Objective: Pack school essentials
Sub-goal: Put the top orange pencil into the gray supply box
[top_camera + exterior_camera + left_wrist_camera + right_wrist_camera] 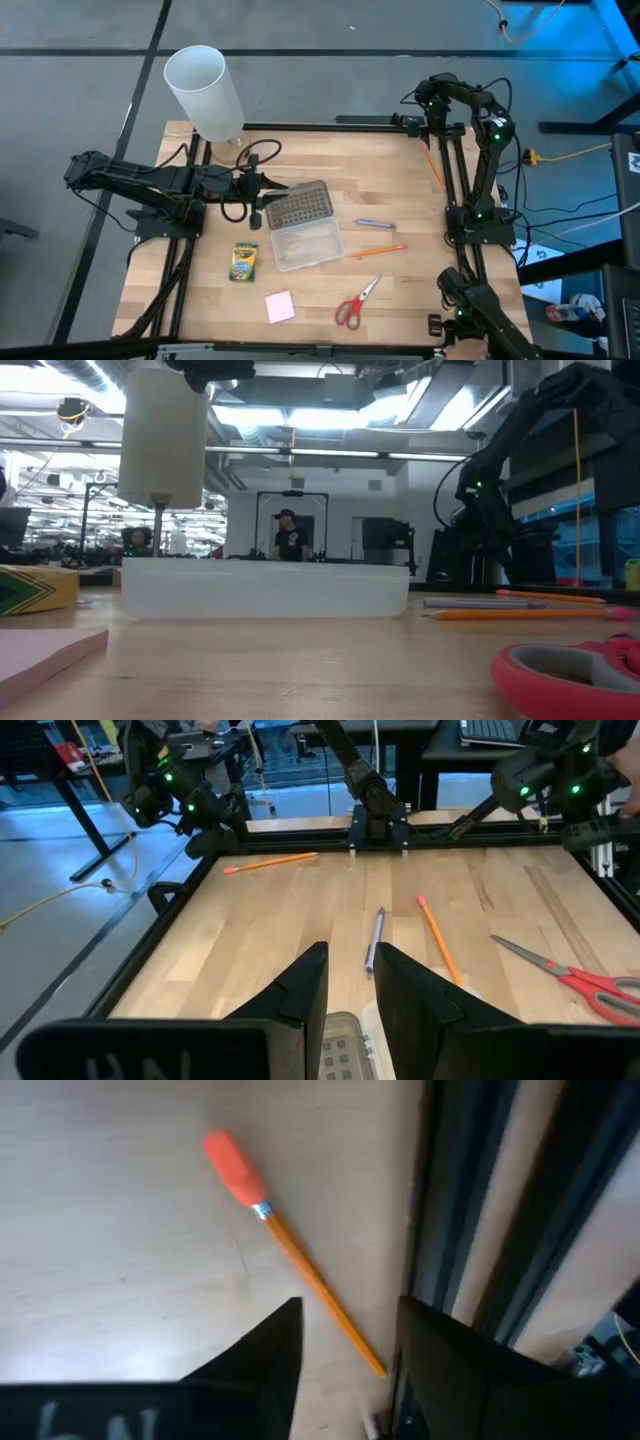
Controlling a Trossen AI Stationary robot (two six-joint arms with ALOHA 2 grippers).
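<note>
The clear case [307, 245] lies open mid-table, its grey dotted lid [297, 205] on the far side. My left gripper [262, 203] is open at the lid's left edge [340, 1042]. Nearby lie a blue pen [375, 224], an orange pencil [378, 251], red-handled scissors [355, 303], a crayon box [243, 261] and a pink sticky pad [280, 306]. A second orange pencil [435, 165] lies by the right rail. My right gripper [345, 1345] is open, one finger on either side of that pencil [300, 1275].
A tall white cylinder [205, 92] stands at the table's far left corner. Black frame rails [452, 170] run along the right and left sides. Cables [250, 160] coil by the left arm. Bare wood shows between the case and the right rail. People stand in the room behind [288, 535].
</note>
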